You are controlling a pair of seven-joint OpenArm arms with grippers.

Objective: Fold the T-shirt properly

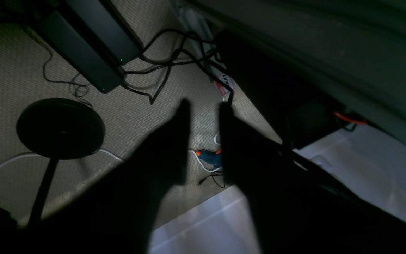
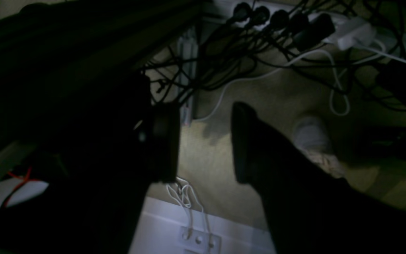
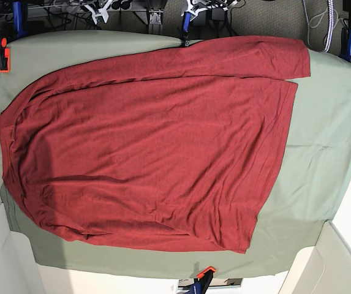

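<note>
- Beneath your left gripper [image 1: 204, 116] and right gripper [image 2: 206, 141]: only floor; both stand apart, holding nothing.
- The T-shirt [image 3: 157, 153] lies flat, unfolded; you must reach an edge first.

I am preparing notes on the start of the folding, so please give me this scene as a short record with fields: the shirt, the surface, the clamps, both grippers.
shirt: dark red T-shirt with long sleeves, spread flat, not folded yet
surface: sage-green table cloth, shirt covers most of it
clamps: orange and blue clamps hold the cloth edges, e.g.
left gripper: jaws apart, empty, over the floor
right gripper: jaws apart, empty, over floor cables
arms in base view: only the gripper ends, at the top edge
</note>
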